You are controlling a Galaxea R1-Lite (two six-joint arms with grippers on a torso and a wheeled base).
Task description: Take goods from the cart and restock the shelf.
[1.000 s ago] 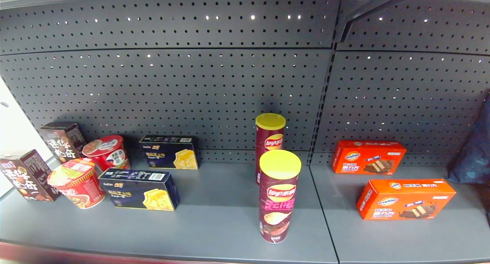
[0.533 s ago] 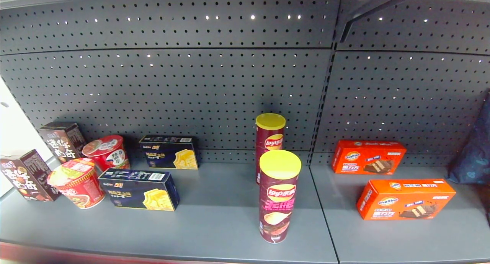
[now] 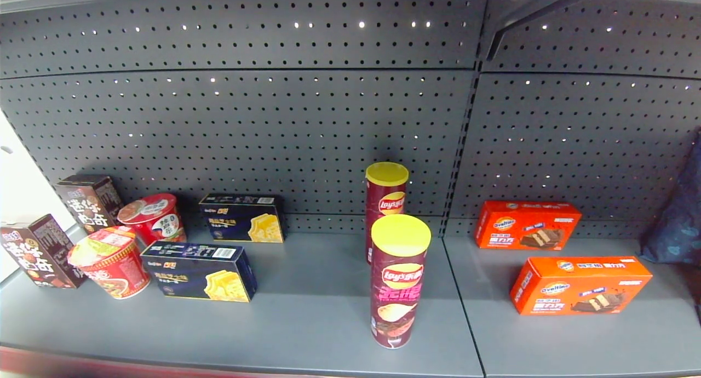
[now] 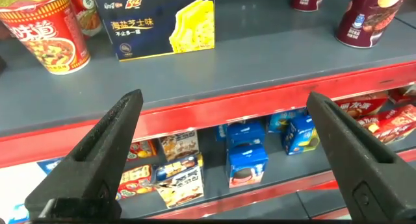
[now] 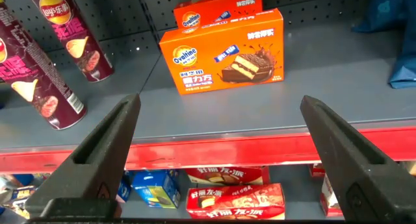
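Left gripper (image 4: 224,99), right gripper (image 5: 221,102): wide open, empty, before shelf (image 3: 306,318) front edge; chip can (image 3: 400,282), orange box (image 3: 580,285) beyond the fingers.

The grey shelf (image 3: 317,318) has a perforated back panel (image 3: 246,131), and the goods on it sit in pairs. At the left end, the front brown box (image 3: 37,251) stands before the rear brown box (image 3: 90,201). Beside them, the front noodle cup (image 3: 112,263) and rear noodle cup (image 3: 153,218) stand upright. Next are the front blue box (image 3: 200,271) and rear blue box (image 3: 243,218). Mid-shelf, the front chip can (image 3: 398,282) stands upright just before the rear chip can (image 3: 386,200). Toward the right end are the front orange box (image 3: 580,285) and rear orange box (image 3: 527,224), with a dark blue bag (image 3: 679,213) at the right edge.
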